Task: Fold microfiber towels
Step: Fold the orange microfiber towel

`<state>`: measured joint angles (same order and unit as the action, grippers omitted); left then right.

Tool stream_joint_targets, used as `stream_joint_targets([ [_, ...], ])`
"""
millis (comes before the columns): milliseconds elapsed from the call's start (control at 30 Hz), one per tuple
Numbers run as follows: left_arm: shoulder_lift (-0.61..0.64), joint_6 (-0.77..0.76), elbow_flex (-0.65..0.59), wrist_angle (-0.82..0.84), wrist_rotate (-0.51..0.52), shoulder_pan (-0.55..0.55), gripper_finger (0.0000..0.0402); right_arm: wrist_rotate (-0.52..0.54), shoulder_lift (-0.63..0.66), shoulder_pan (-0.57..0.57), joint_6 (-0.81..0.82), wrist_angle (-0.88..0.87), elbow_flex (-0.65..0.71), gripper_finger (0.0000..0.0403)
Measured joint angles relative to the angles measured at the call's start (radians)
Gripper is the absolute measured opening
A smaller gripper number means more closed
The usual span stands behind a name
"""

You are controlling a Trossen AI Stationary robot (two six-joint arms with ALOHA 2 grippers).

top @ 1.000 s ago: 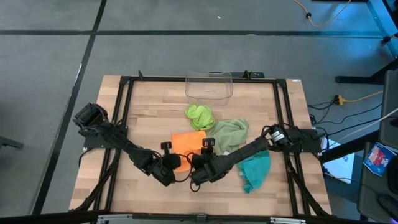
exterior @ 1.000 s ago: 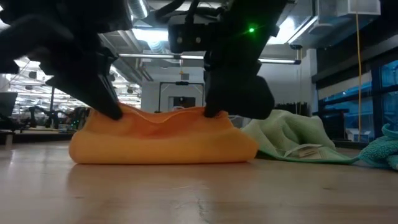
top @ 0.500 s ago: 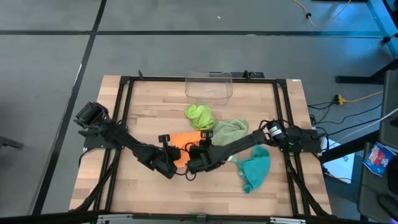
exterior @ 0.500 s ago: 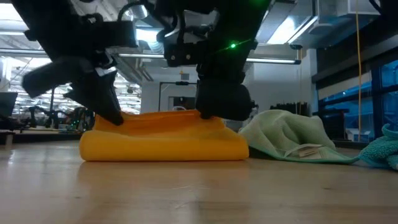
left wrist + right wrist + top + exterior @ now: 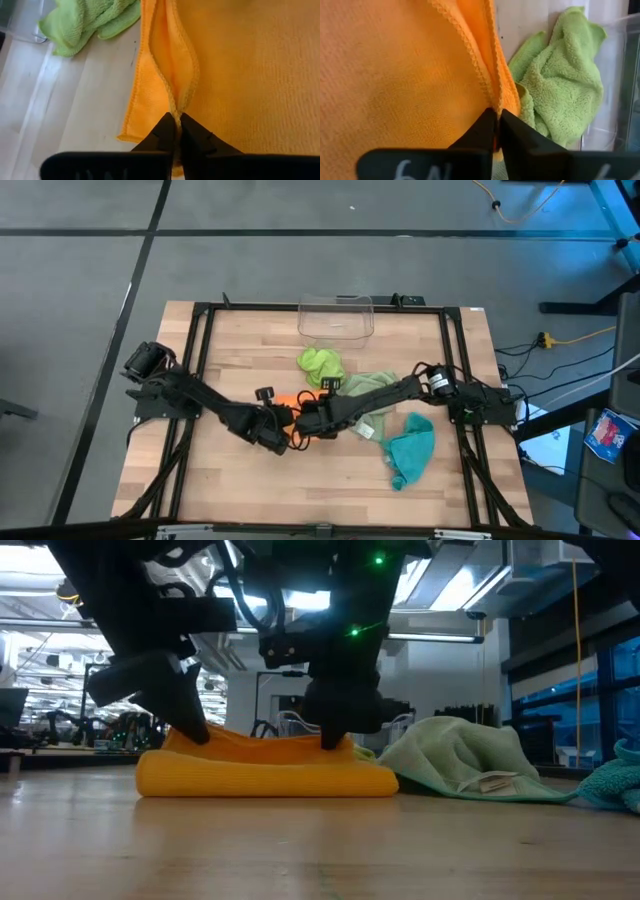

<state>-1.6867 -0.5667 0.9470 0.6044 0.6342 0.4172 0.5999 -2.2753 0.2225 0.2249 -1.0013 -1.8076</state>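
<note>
Both grippers pinch the orange towel's hem: left gripper (image 5: 176, 131) and right gripper (image 5: 496, 131), each nearly closed on a doubled edge. That orange towel (image 5: 291, 402) is mid-fold mid-worktop, its hem still held up. Beyond it, toward the far side, sits the lime towel (image 5: 321, 365), with the sage towel (image 5: 370, 390) to its right and the teal towel (image 5: 410, 448) nearer and further right. Soft, light and limp, the cloth will likely sag, so stitched corners look the surest hold.
</note>
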Motion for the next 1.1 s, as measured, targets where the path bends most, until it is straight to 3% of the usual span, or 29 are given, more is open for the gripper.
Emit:
stream_joint_targets([
  [467,0.001,-0.007,0.000,0.061,-0.069,-0.036,0.0102,0.000,0.000,-0.007,0.001,-0.013,0.000,0.0107],
  [833,0.001,-0.007,0.000,0.070,-0.020,-0.036,0.0106,0.004,0.004,-0.006,-0.020,-0.117,-0.026,0.0119],
  [1100,0.010,-0.056,0.000,0.124,-0.017,-0.024,0.0106,0.009,0.004,0.020,0.116,-0.361,-0.175,0.0119],
])
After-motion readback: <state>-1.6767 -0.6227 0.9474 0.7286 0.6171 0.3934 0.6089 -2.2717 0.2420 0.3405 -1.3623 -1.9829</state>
